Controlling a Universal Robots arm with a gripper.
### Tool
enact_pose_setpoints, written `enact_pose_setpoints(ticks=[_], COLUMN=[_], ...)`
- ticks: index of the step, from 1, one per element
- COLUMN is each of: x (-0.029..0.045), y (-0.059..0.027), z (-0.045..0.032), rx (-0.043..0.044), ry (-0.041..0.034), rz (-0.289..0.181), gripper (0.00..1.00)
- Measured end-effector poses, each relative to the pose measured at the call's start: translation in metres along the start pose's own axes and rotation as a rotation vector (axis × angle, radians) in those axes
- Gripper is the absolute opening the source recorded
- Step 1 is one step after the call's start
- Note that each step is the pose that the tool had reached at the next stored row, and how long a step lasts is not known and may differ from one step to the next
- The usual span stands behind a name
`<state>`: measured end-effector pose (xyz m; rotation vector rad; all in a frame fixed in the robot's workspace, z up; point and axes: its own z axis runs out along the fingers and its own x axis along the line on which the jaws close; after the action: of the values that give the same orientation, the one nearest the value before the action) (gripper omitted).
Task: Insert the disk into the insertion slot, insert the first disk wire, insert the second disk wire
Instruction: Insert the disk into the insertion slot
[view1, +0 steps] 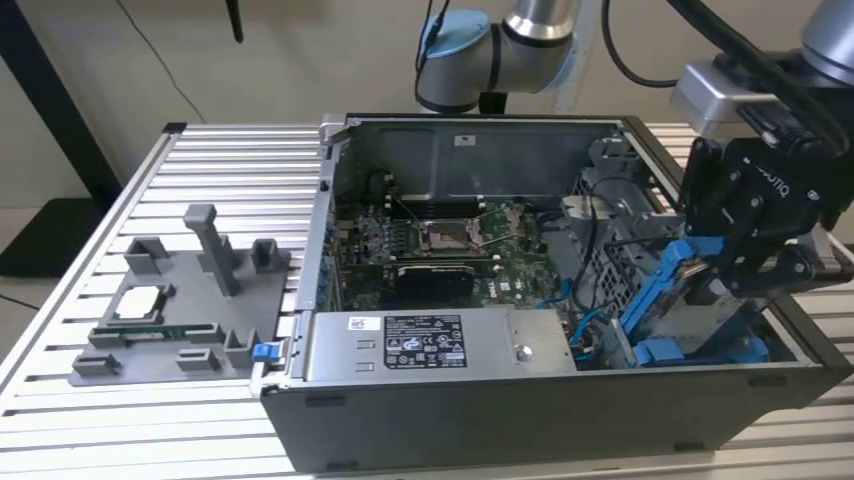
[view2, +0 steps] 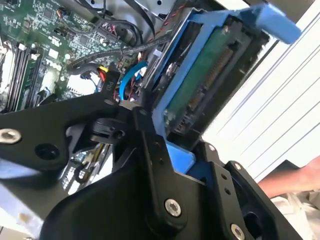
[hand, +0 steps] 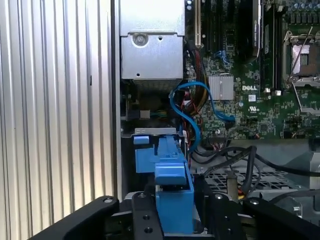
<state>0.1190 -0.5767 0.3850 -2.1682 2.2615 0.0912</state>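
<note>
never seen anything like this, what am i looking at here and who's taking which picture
It is a robot arm working on an open computer case, which sits on a slatted metal table. The exterior view comes from a camera off the arm. Both wrist views come from cameras riding near the arm's end, looking past its black tool. The tool is shut on the disk, a hard drive in a blue frame, held tilted at the case's end on the exterior view's right. Inside the case lie a green motherboard and a silver power box. On the exterior view's left, a grey tray holds a chip.
</note>
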Motion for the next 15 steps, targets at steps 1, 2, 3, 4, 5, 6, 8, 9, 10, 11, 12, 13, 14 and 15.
enact_pose_setpoints(ticks=[1, 2, 3, 4, 5, 6, 8, 9, 10, 11, 12, 13, 14, 15], x=[-0.0002, -0.0004, -0.0006, -0.0007, -0.0006, -0.0009, -0.0014, -0.0015, -0.0018, -0.0023, -0.0032, -0.0042, -0.0055, -0.0067], y=[0.0005, 0.0008, 0.0012, 0.0013, 0.0016, 0.0021, 0.0030, 0.0031, 0.0033, 0.0037, 0.0040, 0.0044, 0.0047, 0.0049], z=[0.0001, 0.0001, 0.0001, 0.0001, 0.0002, 0.0001, -0.0006, -0.0017, -0.0033, -0.0047, -0.0055, -0.0060, -0.0063, -0.0065], rx=[0.0000, 0.0001, 0.0002, 0.0003, 0.0003, 0.0003, 0.0003, 0.0002, 0.0001, 0.0000, 0.0000, -0.0001, -0.0003, -0.0006], ry=[-0.0006, -0.0008, -0.0011, -0.0014, -0.0018, -0.0024, -0.0065, -0.0092, -0.0103, -0.0109, -0.0121, -0.0140, -0.0165, -0.0211], rz=[0.002, 0.004, 0.006, 0.007, 0.008, 0.009, 0.012, 0.013, 0.014, 0.014, 0.014, 0.014, 0.014, 0.014], gripper=[1.00, 1.00, 1.00, 1.00, 1.00, 1.00, 1.00, 1.00, 1.00, 1.00, 1.00, 1.00, 1.00, 1.00])
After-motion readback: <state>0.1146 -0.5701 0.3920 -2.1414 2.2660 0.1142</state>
